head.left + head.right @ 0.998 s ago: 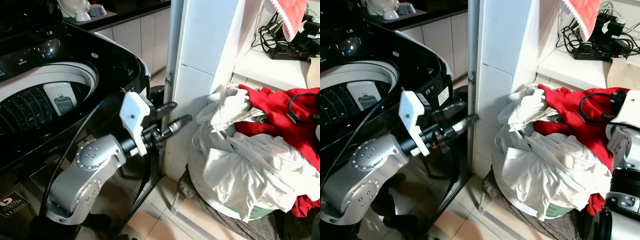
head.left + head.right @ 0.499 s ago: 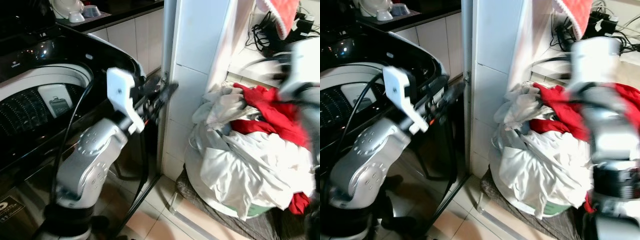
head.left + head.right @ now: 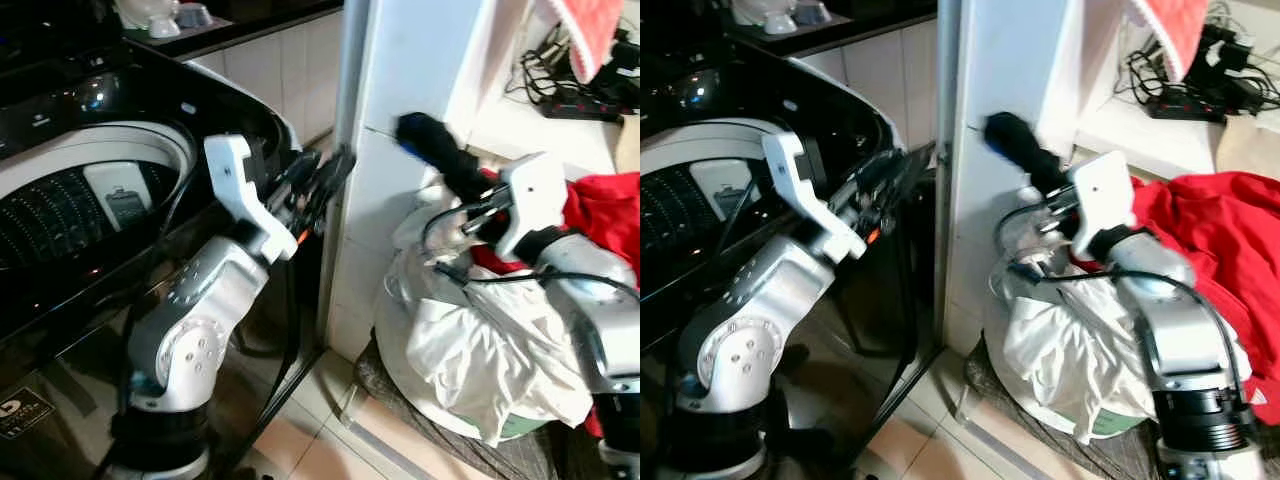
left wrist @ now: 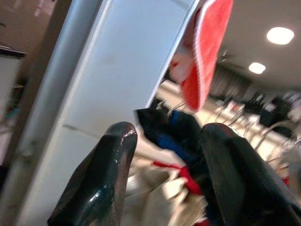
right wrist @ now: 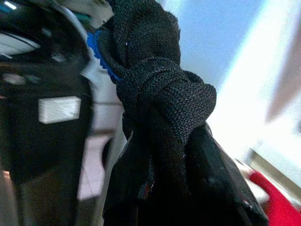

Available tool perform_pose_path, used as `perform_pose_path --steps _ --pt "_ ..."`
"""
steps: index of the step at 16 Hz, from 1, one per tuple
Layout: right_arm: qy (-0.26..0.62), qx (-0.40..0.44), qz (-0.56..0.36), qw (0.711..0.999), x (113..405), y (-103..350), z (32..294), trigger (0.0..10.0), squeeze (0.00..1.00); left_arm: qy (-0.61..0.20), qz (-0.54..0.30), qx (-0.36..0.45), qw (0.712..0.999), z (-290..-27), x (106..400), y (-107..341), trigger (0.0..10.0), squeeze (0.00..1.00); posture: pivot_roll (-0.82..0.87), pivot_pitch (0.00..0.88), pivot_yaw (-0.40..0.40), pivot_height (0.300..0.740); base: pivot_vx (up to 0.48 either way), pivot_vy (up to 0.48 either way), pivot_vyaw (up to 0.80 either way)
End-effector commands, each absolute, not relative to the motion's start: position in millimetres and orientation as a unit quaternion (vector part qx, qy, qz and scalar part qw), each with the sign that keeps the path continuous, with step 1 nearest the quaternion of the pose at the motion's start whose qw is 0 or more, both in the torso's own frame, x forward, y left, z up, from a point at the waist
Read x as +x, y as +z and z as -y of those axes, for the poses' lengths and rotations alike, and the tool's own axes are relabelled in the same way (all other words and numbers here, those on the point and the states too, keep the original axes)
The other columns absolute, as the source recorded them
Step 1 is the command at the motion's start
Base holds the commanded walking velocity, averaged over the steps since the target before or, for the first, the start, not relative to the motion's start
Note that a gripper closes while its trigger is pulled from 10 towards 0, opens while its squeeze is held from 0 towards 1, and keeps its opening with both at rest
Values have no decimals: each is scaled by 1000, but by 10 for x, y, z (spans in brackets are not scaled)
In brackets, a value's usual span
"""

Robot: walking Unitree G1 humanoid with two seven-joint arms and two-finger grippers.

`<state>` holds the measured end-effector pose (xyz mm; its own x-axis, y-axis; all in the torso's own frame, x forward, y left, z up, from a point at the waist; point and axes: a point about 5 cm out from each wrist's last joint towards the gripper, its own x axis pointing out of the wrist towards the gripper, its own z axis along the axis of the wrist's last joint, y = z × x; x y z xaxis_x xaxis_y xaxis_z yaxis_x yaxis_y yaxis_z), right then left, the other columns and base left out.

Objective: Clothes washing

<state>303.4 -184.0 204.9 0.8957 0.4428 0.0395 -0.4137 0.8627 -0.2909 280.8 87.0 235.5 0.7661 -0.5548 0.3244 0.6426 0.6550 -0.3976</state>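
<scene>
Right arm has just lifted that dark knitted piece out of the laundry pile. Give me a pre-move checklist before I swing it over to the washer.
1. Right gripper clamped on the black knitted garment with blue trim: ok.
2. Garment clear of the white and red laundry pile: ok.
3. Top-loading black washing machine lid open, drum exposed: ok.
4. Left gripper open, empty: ok.
5. Path clear: not ok, left gripper sits between garment and drum.
6. Drum contents: cannot tell.

You have a black knit garment [image 5: 160, 89] with a blue edge in the right gripper [image 3: 470, 200]. The laundry pile [image 3: 480, 340] is white with red pieces. The washing machine [image 3: 100, 120] is glossy black around a pale drum. What may be a red towel [image 4: 207, 47] hangs above.
</scene>
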Motion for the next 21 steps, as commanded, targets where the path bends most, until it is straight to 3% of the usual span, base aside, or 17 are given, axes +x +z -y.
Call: perform_pose_path --steps 1,5,6,7,14,15,16,21 --pt "272 -129 97 949 2970 2169 1644 0 0 -316 85 -285 901 -906 2861 2385 10000 1000 -18 7 -12 740 0 0 0" --pt "366 -121 137 912 2832 2193 1234 0 0 -321 71 -331 885 -868 2870 2433 10000 1000 -13 3 -13 740 0 0 0" --pt "382 -122 138 905 2803 2179 1181 0 0 -322 69 -332 884 -860 2865 2445 10000 176 -12 2 -16 740 0 0 0" --pt "400 -130 135 897 2773 2157 1130 0 0 -318 67 -331 886 -857 2868 2445 10000 0 -11 2 -16 740 0 0 0" --pt "398 -154 128 895 2808 2122 1154 0 0 -343 69 -322 880 -847 2812 2465 10000 0 -9 1 -18 740 0 0 0" --pt "388 -155 133 899 2830 2142 1166 0 0 -342 62 -318 882 -846 2809 2442 1765 0 -9 0 -18 740 0 0 0" --pt "376 -154 141 903 2853 2172 1178 0 0 -343 53 -317 883 -847 2806 2411 0 0 -8 0 -18 740 0 0 0" --pt "378 -151 150 901 2855 2197 1158 0 0 -343 43 -310 886 -861 2798 2364 0 0 -8 0 -19 740 0 0 0"
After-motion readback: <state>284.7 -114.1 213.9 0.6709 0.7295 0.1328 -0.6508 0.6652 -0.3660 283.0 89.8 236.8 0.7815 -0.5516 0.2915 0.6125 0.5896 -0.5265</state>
